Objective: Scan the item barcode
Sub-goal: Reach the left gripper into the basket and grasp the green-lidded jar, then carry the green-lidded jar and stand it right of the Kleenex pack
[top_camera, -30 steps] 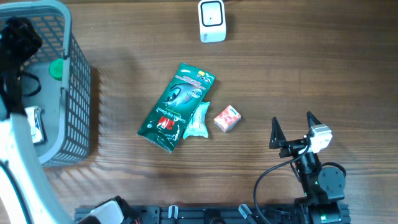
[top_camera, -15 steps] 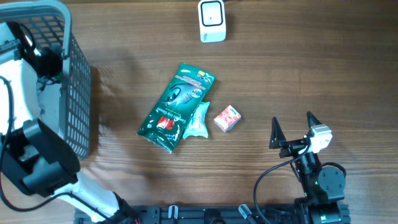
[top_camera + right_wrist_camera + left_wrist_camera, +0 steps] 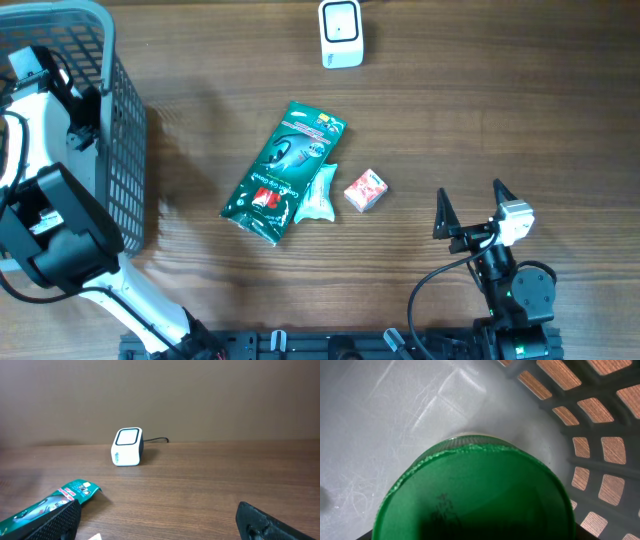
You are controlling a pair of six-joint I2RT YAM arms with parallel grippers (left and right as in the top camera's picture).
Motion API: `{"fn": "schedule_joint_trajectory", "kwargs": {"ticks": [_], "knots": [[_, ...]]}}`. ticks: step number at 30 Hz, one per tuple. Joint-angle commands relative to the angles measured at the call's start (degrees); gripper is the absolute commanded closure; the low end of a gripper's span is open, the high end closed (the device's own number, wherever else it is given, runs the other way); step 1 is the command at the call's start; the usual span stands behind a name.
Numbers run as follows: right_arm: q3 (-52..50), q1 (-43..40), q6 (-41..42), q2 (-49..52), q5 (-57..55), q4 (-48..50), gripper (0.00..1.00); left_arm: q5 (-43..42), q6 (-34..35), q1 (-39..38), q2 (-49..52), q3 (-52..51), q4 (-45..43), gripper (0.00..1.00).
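A round green lid (image 3: 475, 495) on an item in the grey basket (image 3: 125, 150) fills the left wrist view, right under the camera. My left gripper (image 3: 84, 118) reaches down into the basket over that lid. Its fingers do not show, so I cannot tell whether it grips the item. The white scanner (image 3: 341, 33) stands at the far edge of the table and also shows as the scanner (image 3: 127, 447) in the right wrist view. My right gripper (image 3: 470, 192) hovers at the near right, open and empty.
A green pouch (image 3: 285, 170), a small teal packet (image 3: 318, 195) and a small red-and-white box (image 3: 365, 190) lie mid-table. The basket's lattice wall (image 3: 580, 425) rises close to the right of the lid. The left arm's body (image 3: 45, 215) covers much of the basket.
The left arm has swung down into the basket and now covers the green lid and the white item seen there earlier. The right arm has not moved.
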State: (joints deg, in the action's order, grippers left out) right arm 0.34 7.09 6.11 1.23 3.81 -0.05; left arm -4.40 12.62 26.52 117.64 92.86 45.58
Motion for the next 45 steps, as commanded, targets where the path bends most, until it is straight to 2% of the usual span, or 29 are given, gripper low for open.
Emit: {"fn": "schedule_joint_trajectory", "kwargs": {"ticks": [1,8,15,18,21,24,28,32,38,41,45], "knots": [[-0.04,0.22,-0.55,-0.22,0.04,0.15,0.00,-0.85,-0.44,-0.13,0.28,0.63,0.57,0.40],[-0.04,0.22,-0.55,-0.22,0.04,0.15,0.00,-0.48,-0.42,0.00,-9.33,12.04,8.41,0.40],[-0.04,0.22,-0.57,-0.22,0.04,0.15,0.00,-2.47,-0.17,-0.07,-30.58,12.66,9.77,0.40],[-0.04,0.22,-0.55,-0.22,0.04,0.15,0.00,-12.44,1.81,-0.07,-41.53,12.66,8.70,0.40],[-0.04,0.22,-0.55,-0.22,0.04,0.15,0.00,-21.42,4.52,-0.76,-47.65,12.66,8.68,0.40],[-0.04,0.22,-0.55,-0.22,0.04,0.15,0.00,-24.55,5.73,-8.66,-51.47,12.63,9.14,0.40],[-0.04,0.22,-0.55,-0.22,0.04,0.15,0.00,-24.50,5.86,-22.77,-49.68,12.63,9.14,0.40],[-0.04,0.22,-0.52,-0.22,0.04,0.15,0.00,-24.50,5.86,-37.22,-41.83,12.63,9.11,0.42],[-0.04,0.22,-0.52,-0.22,0.04,0.15,0.00,-24.22,5.86,-50.88,-28.59,12.59,7.63,0.42],[-0.04,0.22,-0.57,-0.22,0.04,0.15,0.00,-17.94,5.86,-56.85,-21.90,12.57,6.43,0.41],[-0.04,0.22,-0.55,-0.22,0.04,0.15,0.00,-15.02,5.86,-62.60,-13.62,12.57,5.01,0.41]]}}
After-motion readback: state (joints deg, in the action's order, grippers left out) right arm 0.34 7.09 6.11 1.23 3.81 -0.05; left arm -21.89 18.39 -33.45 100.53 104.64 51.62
